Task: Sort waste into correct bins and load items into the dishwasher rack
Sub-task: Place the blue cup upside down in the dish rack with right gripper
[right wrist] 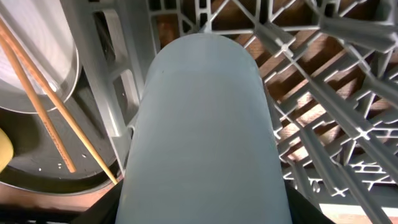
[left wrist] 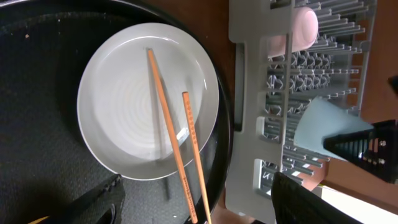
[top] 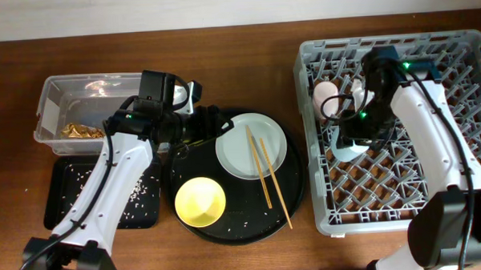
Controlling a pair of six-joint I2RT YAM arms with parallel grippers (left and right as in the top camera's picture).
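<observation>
My right gripper is clamped on the blue cup. In the right wrist view the cup fills the frame between the fingers: pale blue, smooth and matte, with a rounded side and no marks. From overhead it sits low among the pegs near the left wall of the grey rack. I cannot tell whether it touches the pegs. The pink cup lies in the rack just behind it, close to the same wall.

My left gripper hangs over the round black tray with its fingers spread wide and nothing between them. Below it is the pale grey-white plate, with the two wooden chopsticks lying across it, their ends past the rim. The yellow bowl stands upright on the same tray, near the plate.

Further left, the clear box holds a gold-brown wrapper. Rice grains are scattered in the shallow black tray.
</observation>
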